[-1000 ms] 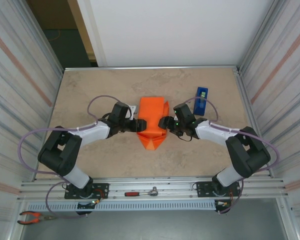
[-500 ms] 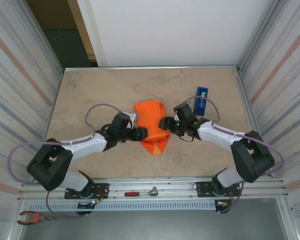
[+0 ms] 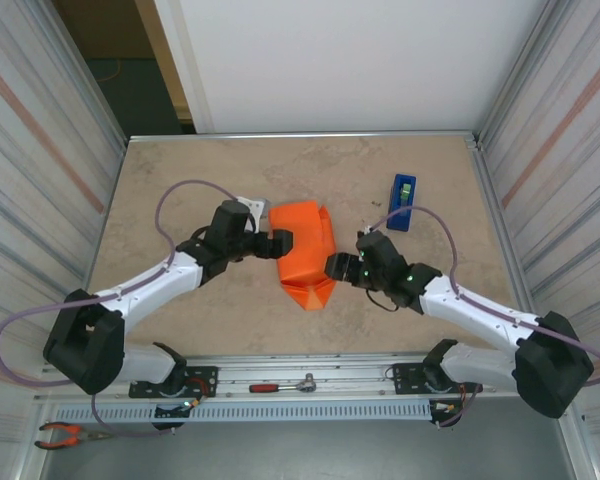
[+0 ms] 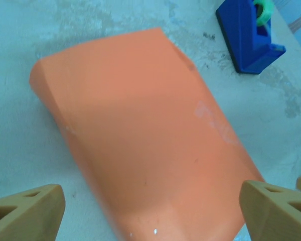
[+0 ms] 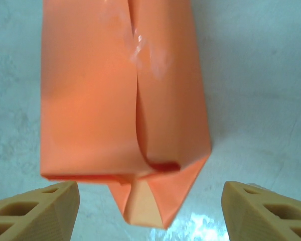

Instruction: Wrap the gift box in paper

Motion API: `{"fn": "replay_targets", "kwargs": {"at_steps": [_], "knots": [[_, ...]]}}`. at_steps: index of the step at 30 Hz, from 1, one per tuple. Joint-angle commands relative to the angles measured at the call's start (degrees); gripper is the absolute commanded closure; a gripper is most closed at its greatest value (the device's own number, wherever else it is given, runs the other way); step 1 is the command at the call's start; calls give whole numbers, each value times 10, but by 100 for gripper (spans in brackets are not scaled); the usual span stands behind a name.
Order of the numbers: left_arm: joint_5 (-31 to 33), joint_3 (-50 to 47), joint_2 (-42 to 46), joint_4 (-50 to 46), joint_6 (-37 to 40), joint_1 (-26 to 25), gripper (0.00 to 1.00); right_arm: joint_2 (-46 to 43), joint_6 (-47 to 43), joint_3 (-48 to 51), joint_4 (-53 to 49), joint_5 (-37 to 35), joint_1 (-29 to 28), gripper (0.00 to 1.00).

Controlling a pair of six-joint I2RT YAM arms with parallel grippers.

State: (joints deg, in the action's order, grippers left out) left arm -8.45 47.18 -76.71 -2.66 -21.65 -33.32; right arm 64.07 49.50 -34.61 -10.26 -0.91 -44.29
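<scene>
**Orange paper lies folded mid-table between two open grippers**

Orange paper sits near the middle of the stone-patterned table, folded into a long, box-like parcel. The box is covered from sight by it. The far end of the parcel is blunt and rounded. The near end narrows to a pointed flap that lies flat on the table. In the right wrist view a seam runs lengthwise along the top face, where one edge of the paper overlaps the other, and a glossy patch sits beside it near the far end.

The left gripper is at the parcel's left side. In its wrist view its jaws are spread wide, with tan fingers standing either side of the paper and nothing clamped between them.

The right gripper is just beside the parcel's right near corner. Its jaws are also spread wide and hold nothing. In its own view the parcel lies ahead between the fingers, with the flap pointing toward the camera.

A blue tape dispenser with a green roll stands on the table beyond the parcel and to its right, apart from it.
</scene>
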Motion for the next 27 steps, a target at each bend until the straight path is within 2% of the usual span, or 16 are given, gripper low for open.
{"fn": "replay_targets", "kwargs": {"at_steps": [1,3,5,11,21,27], "knots": [[25,40,-21,-33,48,4,5,-5,38,28,44,-51,-50,32],[37,50,-40,-29,62,4,1,16,48,34,76,-58,-81,42],[40,50,-53,-7,82,4,1,51,50,30,115,-60,-109,59],[58,50,-73,26,118,4,1,167,33,-25,167,-48,-159,100],[42,34,-79,60,118,4,1,289,39,-66,228,-69,-179,100],[15,58,-95,11,124,4,1,313,46,-63,244,-84,-169,100]]}}
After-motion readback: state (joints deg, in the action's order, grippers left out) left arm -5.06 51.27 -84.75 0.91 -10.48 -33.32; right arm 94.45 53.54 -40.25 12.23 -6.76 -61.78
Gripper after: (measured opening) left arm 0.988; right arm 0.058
